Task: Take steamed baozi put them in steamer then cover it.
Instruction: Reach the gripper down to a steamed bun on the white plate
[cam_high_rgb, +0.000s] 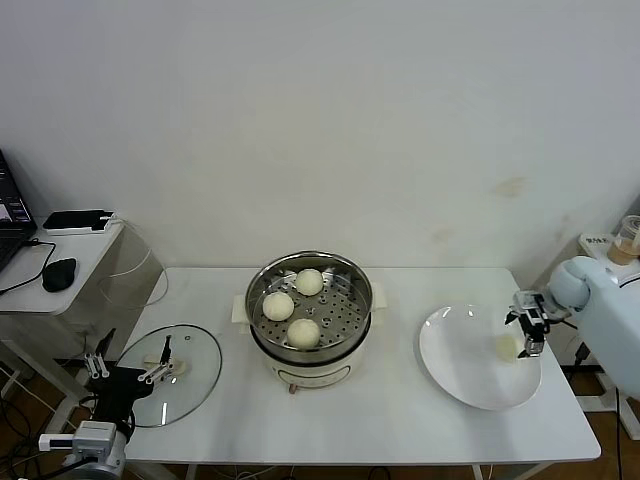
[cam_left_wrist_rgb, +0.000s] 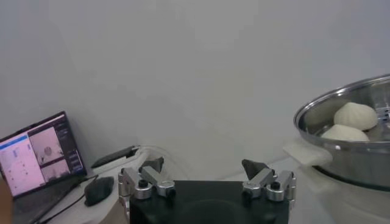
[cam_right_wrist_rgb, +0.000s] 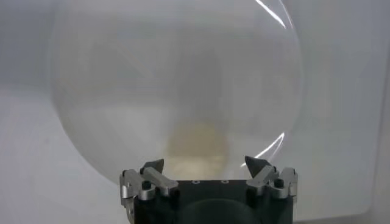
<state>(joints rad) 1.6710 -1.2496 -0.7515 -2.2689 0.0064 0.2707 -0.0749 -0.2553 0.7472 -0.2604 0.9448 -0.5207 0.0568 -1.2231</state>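
Observation:
The steamer (cam_high_rgb: 333, 352) stands uncovered at the table's middle with three steamed baozi (cam_high_rgb: 303, 331) on its perforated tray. One more baozi (cam_high_rgb: 507, 346) lies on the white plate (cam_high_rgb: 460, 350) at the right. My right gripper (cam_high_rgb: 528, 340) hangs open just over that baozi's right side; in the right wrist view the baozi (cam_right_wrist_rgb: 198, 143) is a blurred pale lump ahead of the open gripper (cam_right_wrist_rgb: 204, 164). The cover (cam_high_rgb: 190, 385) lies flat at the table's left. My left gripper (cam_high_rgb: 128, 368) is open, raised beside the cover's left edge, and empty (cam_left_wrist_rgb: 205, 165).
A side desk (cam_high_rgb: 60, 250) at the far left holds a laptop (cam_left_wrist_rgb: 39, 152), a mouse (cam_high_rgb: 60, 272) and a black phone (cam_high_rgb: 78, 219). The left wrist view also shows the steamer (cam_left_wrist_rgb: 347, 152) with two baozi (cam_left_wrist_rgb: 356, 114). A cup (cam_high_rgb: 630, 235) stands at the far right.

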